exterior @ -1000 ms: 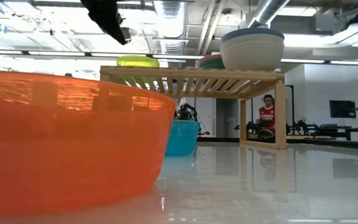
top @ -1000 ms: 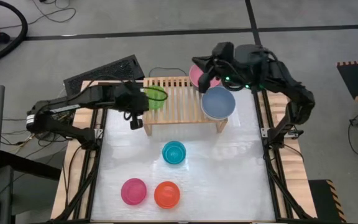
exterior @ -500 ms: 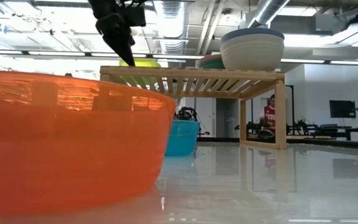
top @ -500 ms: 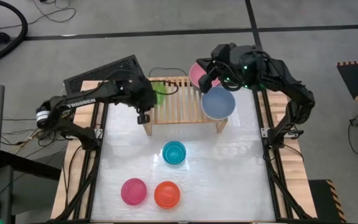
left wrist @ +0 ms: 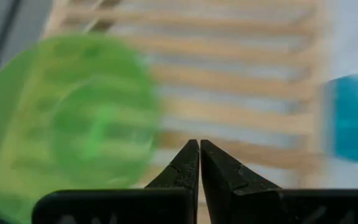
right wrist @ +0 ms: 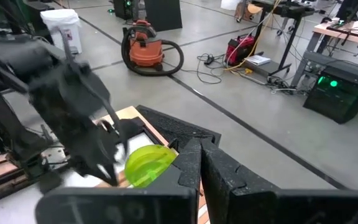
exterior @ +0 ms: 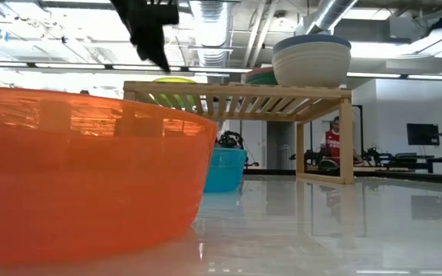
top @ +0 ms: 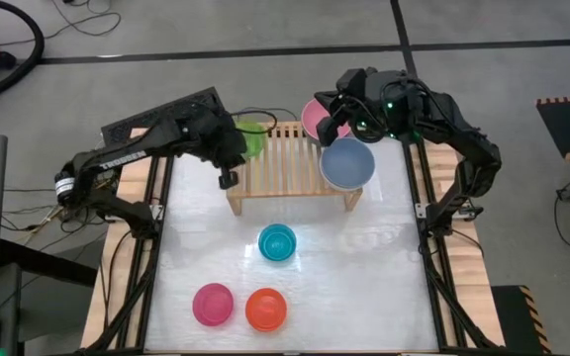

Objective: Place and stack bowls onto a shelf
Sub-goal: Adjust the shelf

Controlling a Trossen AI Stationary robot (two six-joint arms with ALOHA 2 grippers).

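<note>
Bright, even light — blurred left wrist view (gripper moving)

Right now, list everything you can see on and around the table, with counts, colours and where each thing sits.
shelf: one, light wood, slatted, far side of the table.
green bowl: one, on the shelf's left end.
pink bowl: one, at the shelf's far right corner.
slate blue bowl: one, on the shelf's right end.
cyan bowl: one, mid-table before the shelf.
magenta bowl: one, near edge.
orange bowl: one, beside the magenta one.
vacuum cleaner: one, orange, on the floor.
left gripper: shut, empty, by the shelf's left end.
right gripper: shut, above the pink bowl.
</note>
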